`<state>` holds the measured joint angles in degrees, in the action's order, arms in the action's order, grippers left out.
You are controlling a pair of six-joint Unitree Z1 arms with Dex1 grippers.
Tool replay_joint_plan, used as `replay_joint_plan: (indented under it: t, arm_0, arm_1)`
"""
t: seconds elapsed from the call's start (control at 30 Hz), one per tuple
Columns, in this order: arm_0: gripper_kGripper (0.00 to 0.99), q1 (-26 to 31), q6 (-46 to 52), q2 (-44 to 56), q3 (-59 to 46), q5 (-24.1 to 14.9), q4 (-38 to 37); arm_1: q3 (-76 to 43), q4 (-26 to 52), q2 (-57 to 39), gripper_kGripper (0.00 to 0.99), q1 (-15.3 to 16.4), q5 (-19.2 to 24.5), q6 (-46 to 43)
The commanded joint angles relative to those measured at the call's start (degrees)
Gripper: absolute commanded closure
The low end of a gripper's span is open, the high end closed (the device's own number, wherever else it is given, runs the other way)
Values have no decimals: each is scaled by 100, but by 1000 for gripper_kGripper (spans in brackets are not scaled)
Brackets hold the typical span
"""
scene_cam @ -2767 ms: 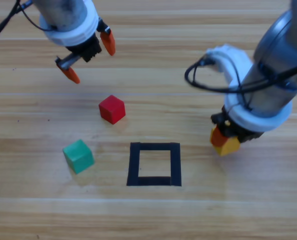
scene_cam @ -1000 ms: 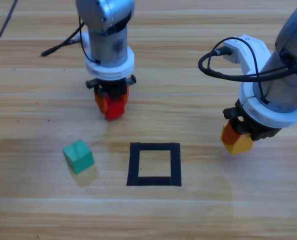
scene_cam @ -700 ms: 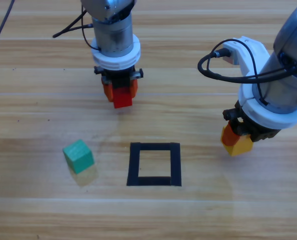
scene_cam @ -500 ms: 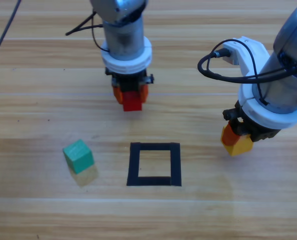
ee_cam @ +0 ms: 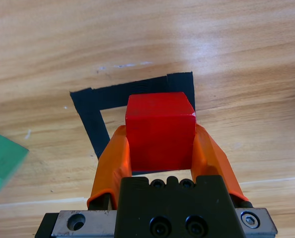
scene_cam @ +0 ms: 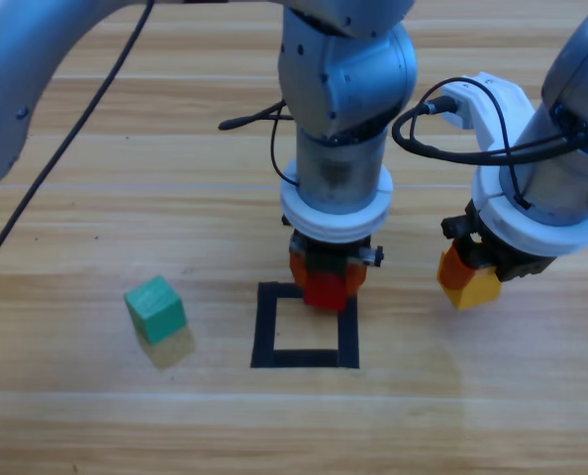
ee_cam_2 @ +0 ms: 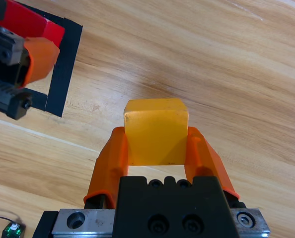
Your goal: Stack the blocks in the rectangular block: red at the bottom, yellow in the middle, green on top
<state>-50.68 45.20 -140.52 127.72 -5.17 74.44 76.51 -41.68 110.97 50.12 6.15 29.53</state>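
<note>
My left gripper (scene_cam: 326, 282) is shut on the red cube (scene_cam: 326, 290), holding it over the far edge of the black tape square (scene_cam: 305, 326). In the left wrist view the red cube (ee_cam: 160, 130) sits between the jaws of the left gripper (ee_cam: 160, 148), above the tape square (ee_cam: 88, 106). To the right of the square my right gripper (scene_cam: 464, 277) is shut on the yellow cube (scene_cam: 469, 287), seen as the yellow cube (ee_cam_2: 156, 131) in the right gripper (ee_cam_2: 156, 148) of the right wrist view. The green cube (scene_cam: 155, 309) rests on the table left of the square.
The right arm's black cable (scene_cam: 442, 148) loops between the two arms. The wooden table (scene_cam: 76, 416) stretches along the front. A corner of the green cube (ee_cam: 1, 163) shows in the left wrist view.
The left gripper came down on the red cube, shut on it, lifted it and carried it right and forward to the tape square's far edge. The right gripper with the yellow cube barely moved.
</note>
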Motion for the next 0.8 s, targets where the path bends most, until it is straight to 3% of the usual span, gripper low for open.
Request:
replay_joint_plan:
  t: [0.03,0.2,0.5,0.8]
  arm_0:
    - [909,-109,700,289,-379,-143,0]
    - [906,-100,1280,447,-573,-169,-44]
    - [895,-171,1377,499,-827,16,-140]
    - [895,-179,1377,1159,-2357,262,-1300]
  arm_1:
    - [-198,-86,-146,975,-37,18,35]
    - [-198,-77,-146,975,-37,18,35]
    - [-189,-77,-120,975,-37,44,35]
    - [-180,-77,-93,975,-37,53,27]
